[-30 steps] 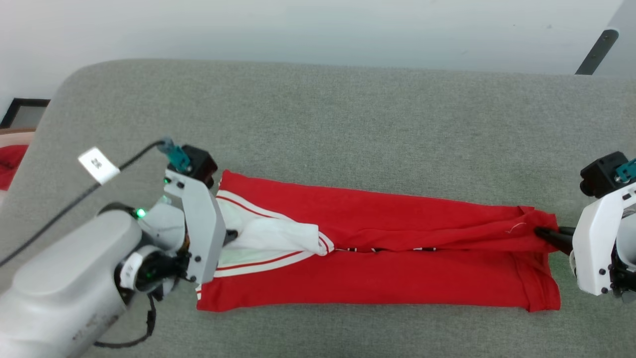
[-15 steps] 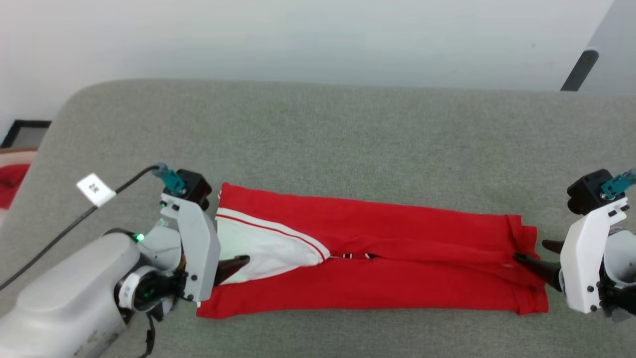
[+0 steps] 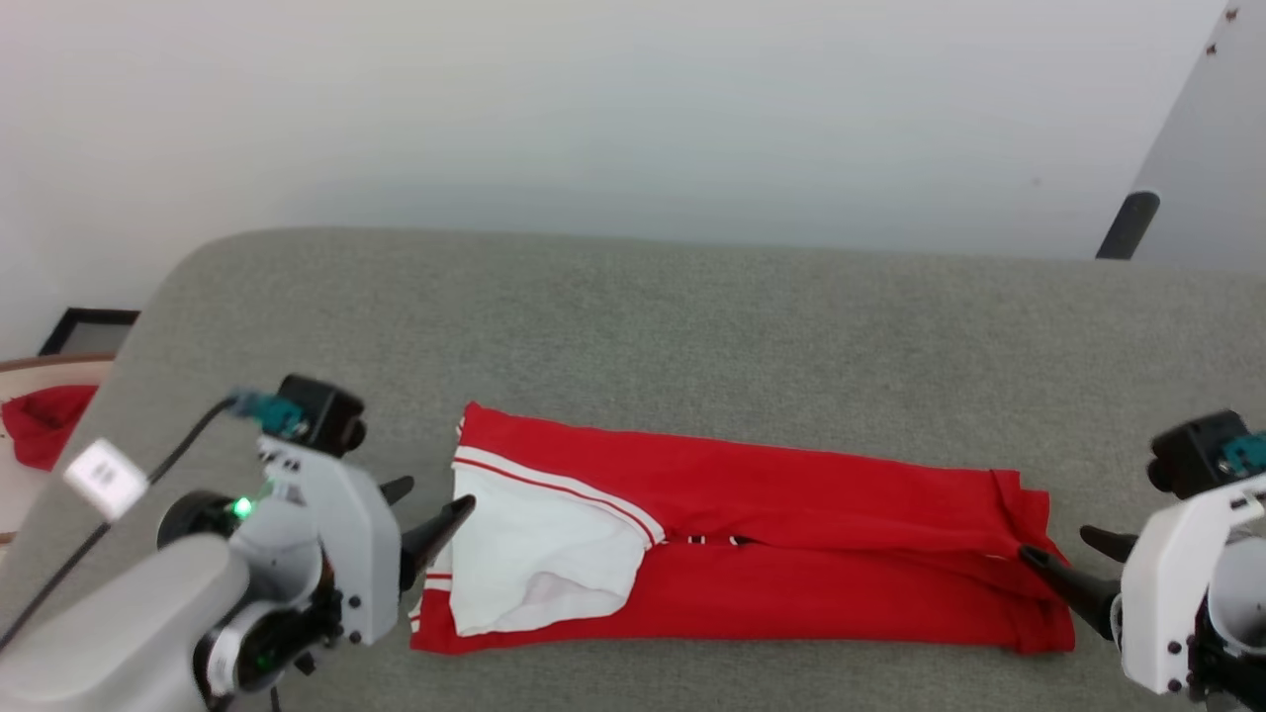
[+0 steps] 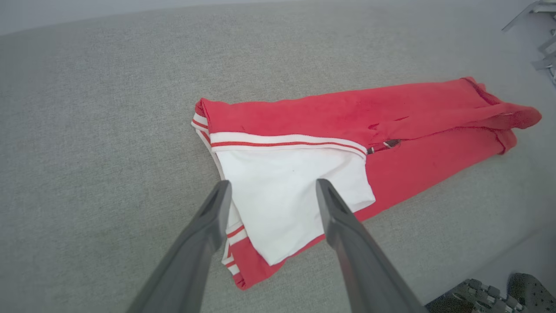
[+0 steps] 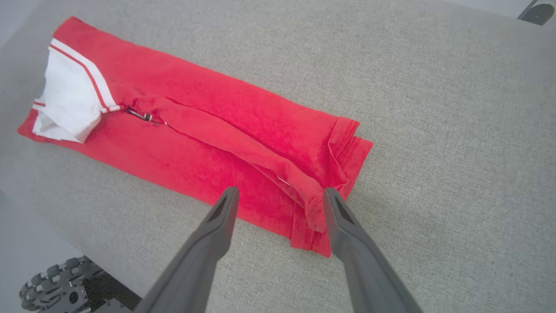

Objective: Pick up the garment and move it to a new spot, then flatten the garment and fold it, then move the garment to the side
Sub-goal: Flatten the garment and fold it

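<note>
— What surface did we have under us?
— A grey woven worktop (image 3: 692, 326). It had a rounded corner out beyond the left claw (image 3: 440, 492) and a plain pale wall (image 3: 593, 119) behind its far edge.
— And where did the garment (image 3: 791, 514) lie?
— It lay flat between our two claws, folded into a long strip. Its white sleeve (image 3: 544, 534) sat just ahead of the left claw's tips, and its hem (image 5: 347, 143) lay at the right claw (image 3: 1058, 543).
— The claws themselves?
— Both were spread wide and pinched nothing.
— What couldn't we make out?
— The chest lettering (image 3: 707, 539), since only a sliver showed at the fold line. We could not tell whether a right fingertip touched the hem. Off the worktop, past the left claw, a small red cloth (image 3: 45, 435) ran out of the head view. Beyond the right claw, a dark post (image 3: 1126, 222) had its lower end hidden behind the worktop.
</note>
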You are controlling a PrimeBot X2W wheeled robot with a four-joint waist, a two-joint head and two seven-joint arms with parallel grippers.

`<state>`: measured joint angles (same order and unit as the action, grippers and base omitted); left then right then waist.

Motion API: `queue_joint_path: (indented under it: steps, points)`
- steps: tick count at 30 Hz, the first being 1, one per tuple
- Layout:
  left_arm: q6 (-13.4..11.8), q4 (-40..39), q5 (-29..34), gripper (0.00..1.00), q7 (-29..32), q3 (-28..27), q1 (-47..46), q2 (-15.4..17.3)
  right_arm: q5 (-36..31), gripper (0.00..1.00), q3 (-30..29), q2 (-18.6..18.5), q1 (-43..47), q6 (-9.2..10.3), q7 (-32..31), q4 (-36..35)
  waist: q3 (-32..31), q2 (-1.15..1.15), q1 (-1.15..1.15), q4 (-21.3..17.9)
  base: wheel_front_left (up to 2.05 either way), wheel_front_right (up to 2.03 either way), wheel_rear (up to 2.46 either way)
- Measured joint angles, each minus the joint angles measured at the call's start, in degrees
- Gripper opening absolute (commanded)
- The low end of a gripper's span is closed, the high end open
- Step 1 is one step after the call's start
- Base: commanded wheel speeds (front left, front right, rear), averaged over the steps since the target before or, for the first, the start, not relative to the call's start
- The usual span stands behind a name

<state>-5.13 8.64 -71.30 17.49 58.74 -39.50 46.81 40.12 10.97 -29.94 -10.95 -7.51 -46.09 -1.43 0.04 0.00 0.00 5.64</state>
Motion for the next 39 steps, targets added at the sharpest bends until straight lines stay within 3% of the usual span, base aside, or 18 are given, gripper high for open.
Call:
queue_joint_path:
  steps: [6,16,22,27,39]
  points:
    - [-1.1,-1.4,1.3,1.0,-11.6,-2.4,5.1,0.6,-2.1,1.0,-4.7,2.5,4.4,0.0,3.3,0.0,-1.2,0.0,0.0,1.1,0.0,0.0,0.0]
    - [-2.6,-0.6,4.2,1.0,-30.1,-7.2,12.3,0.8,-3.9,1.0,-11.0,4.5,6.8,0.0,2.1,3.5,-1.2,0.0,0.0,3.5,0.0,0.0,0.0]
    - [-4.0,-0.1,6.9,1.0,-32.4,-12.6,17.0,-0.5,-5.2,1.0,-13.9,4.6,5.5,0.0,-0.1,7.2,-0.2,0.0,0.0,5.0,0.0,0.0,0.0]
    - [-4.4,-1.3,12.4,1.0,-32.4,-22.5,22.8,-4.2,-6.8,1.0,-15.1,4.3,3.5,0.0,-2.2,10.3,0.9,0.0,0.0,6.3,0.0,0.0,0.0]
    - [-0.6,-0.8,25.6,1.0,-32.5,-40.9,33.1,-15.7,-8.8,1.0,-15.4,4.6,-1.0,0.0,-5.9,15.7,4.9,0.0,0.0,9.6,0.0,0.0,0.0]
